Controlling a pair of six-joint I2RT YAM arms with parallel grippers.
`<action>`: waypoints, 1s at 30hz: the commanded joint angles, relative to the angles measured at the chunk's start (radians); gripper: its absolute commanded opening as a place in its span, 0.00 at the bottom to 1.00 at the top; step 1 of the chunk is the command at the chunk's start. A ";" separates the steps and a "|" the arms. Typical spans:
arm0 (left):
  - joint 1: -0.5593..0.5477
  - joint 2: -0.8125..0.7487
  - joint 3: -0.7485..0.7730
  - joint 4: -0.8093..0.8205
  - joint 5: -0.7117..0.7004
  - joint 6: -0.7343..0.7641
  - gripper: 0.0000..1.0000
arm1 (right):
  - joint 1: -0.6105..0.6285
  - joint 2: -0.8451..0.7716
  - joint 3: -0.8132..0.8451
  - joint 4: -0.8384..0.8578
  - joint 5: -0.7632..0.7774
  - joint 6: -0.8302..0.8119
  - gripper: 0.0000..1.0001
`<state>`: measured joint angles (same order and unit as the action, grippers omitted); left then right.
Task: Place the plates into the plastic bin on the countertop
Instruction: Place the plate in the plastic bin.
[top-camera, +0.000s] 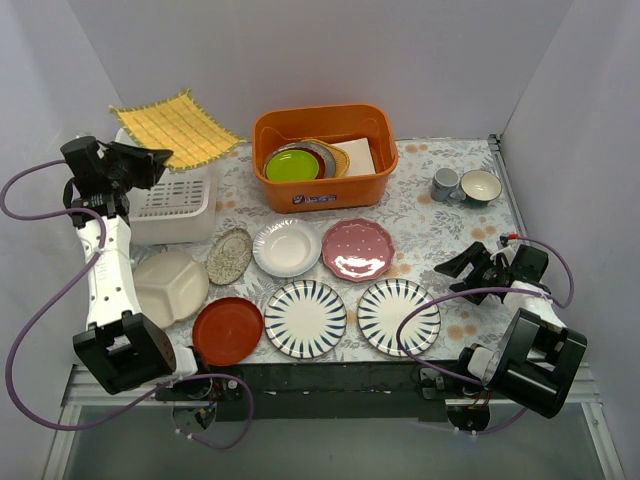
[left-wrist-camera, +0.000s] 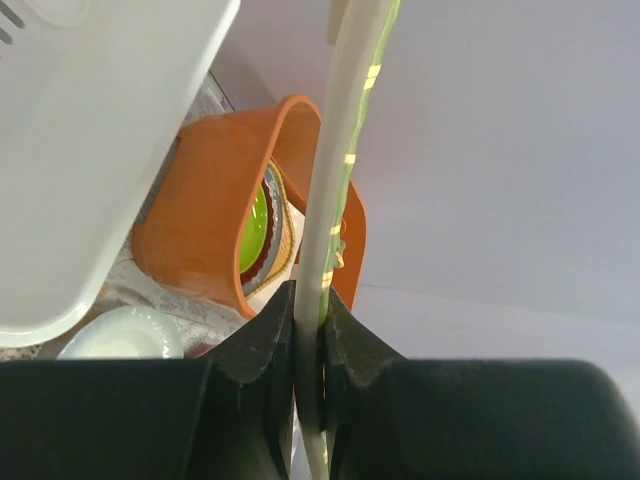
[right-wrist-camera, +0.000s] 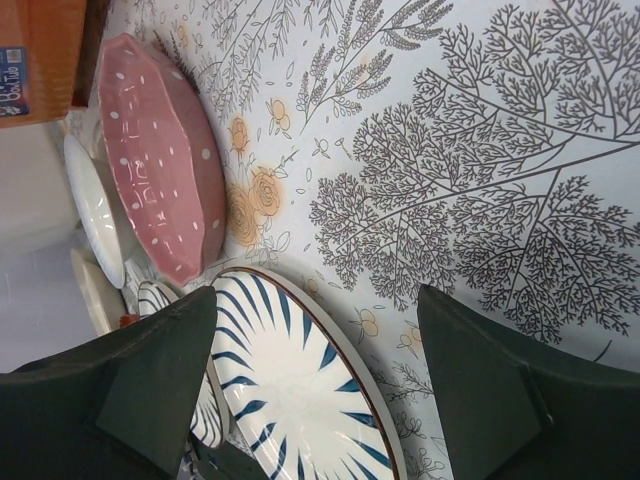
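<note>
Several plates lie on the fern-print countertop (top-camera: 440, 225): two blue-striped (top-camera: 305, 318) (top-camera: 398, 316), pink scalloped (top-camera: 357, 249), plain white (top-camera: 287, 247), red-orange (top-camera: 227, 330), speckled oval (top-camera: 229, 256) and cream divided (top-camera: 168, 287). The white plastic bin (top-camera: 175, 205) stands at the back left. Above it, my left gripper (top-camera: 160, 157) is shut on the edge of a yellow checked mat (top-camera: 180, 125); in the left wrist view that mat (left-wrist-camera: 335, 180) runs edge-on between the shut jaws (left-wrist-camera: 308, 295). My right gripper (top-camera: 462, 268) hangs open just right of the right striped plate (right-wrist-camera: 300, 380), holding nothing.
An orange tub (top-camera: 323, 157) at the back centre holds a lime-green plate (top-camera: 292, 165) and other dishes. Two cups (top-camera: 445, 184) (top-camera: 480, 187) stand at the back right. White walls close in the sides and back.
</note>
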<state>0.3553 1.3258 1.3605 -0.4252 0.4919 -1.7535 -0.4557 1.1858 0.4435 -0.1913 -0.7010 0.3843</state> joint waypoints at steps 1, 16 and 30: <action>0.031 -0.033 0.028 0.039 -0.045 0.032 0.00 | 0.005 0.008 0.040 -0.022 0.020 -0.025 0.89; 0.048 0.072 0.063 -0.026 -0.243 -0.017 0.00 | 0.005 0.034 0.026 0.004 0.029 -0.028 0.89; 0.050 0.013 -0.105 0.130 -0.383 -0.147 0.00 | 0.005 0.052 0.011 0.021 0.015 -0.035 0.88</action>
<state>0.3981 1.4342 1.3224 -0.4267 0.1864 -1.8336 -0.4557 1.2274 0.4435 -0.2016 -0.6716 0.3660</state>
